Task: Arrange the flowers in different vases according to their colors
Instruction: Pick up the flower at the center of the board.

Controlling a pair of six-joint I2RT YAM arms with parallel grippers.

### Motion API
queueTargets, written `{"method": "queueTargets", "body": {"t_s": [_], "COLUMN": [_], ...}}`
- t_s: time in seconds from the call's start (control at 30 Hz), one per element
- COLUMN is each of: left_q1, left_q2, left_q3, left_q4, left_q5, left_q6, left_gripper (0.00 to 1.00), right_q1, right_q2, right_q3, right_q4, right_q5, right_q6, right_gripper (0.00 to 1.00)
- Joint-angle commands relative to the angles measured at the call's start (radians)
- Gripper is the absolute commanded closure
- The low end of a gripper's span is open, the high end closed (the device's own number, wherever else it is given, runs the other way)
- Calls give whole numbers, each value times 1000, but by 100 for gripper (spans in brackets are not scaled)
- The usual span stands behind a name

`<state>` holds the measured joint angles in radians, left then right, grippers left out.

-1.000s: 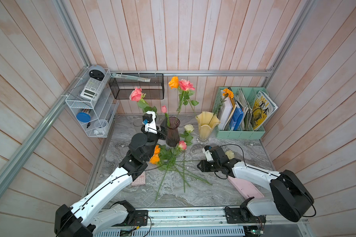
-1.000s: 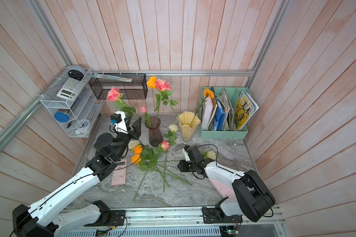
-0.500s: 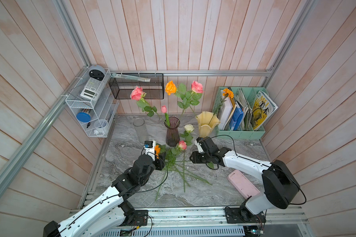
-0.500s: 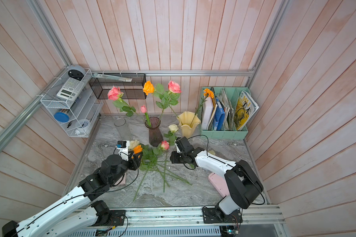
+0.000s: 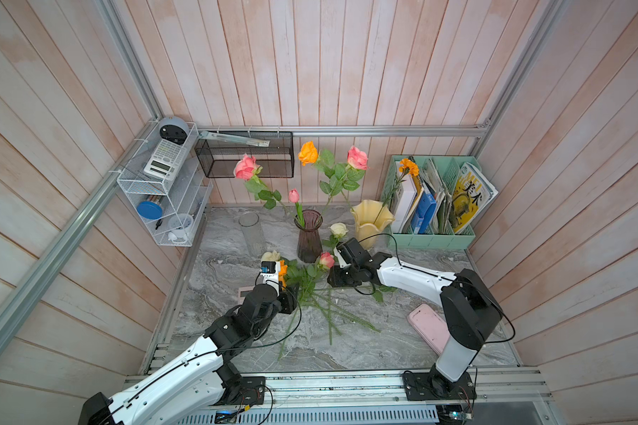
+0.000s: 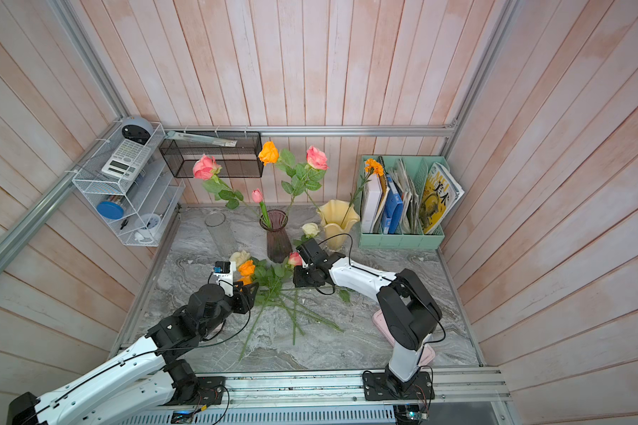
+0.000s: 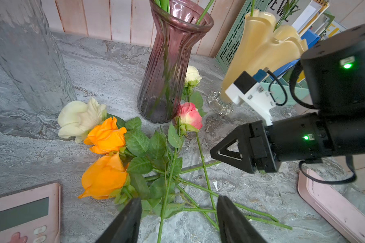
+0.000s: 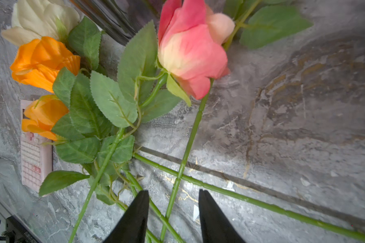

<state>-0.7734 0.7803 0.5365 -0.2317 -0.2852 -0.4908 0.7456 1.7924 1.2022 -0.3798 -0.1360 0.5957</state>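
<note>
Hovering over the loose flowers (image 7: 105,136) on the table (image 5: 383,349), the left gripper (image 7: 179,199) is open and holds nothing. The right gripper (image 8: 173,192) is above a pink rose's (image 8: 190,48) stem with its jaws apart. Behind them, the purple vase (image 5: 309,235) holds pink blooms and an orange one, the yellow vase (image 5: 371,220) holds a pink rose and an orange flower (image 5: 409,167), and the glass vase (image 5: 253,233) stands beside them.
</note>
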Motion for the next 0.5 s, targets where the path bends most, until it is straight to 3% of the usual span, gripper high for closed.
{"method": "queueTargets", "body": {"t_s": [0.0,0.47], "left_q1": [-4,-3], "left_q2": [-10,-8], "left_q3": [-10,-21], "left_q4": [25,34], "left_q5": [5,2], "left_q6": [-3,19], "left_gripper": [38,38], "right_q1": [11,24], "right_q2": [59,231], "right_q3": [56,227], "right_q4": [-105,-206], "right_q5": [54,126], "right_q6": [-8,-25], "right_gripper": [55,58]}}
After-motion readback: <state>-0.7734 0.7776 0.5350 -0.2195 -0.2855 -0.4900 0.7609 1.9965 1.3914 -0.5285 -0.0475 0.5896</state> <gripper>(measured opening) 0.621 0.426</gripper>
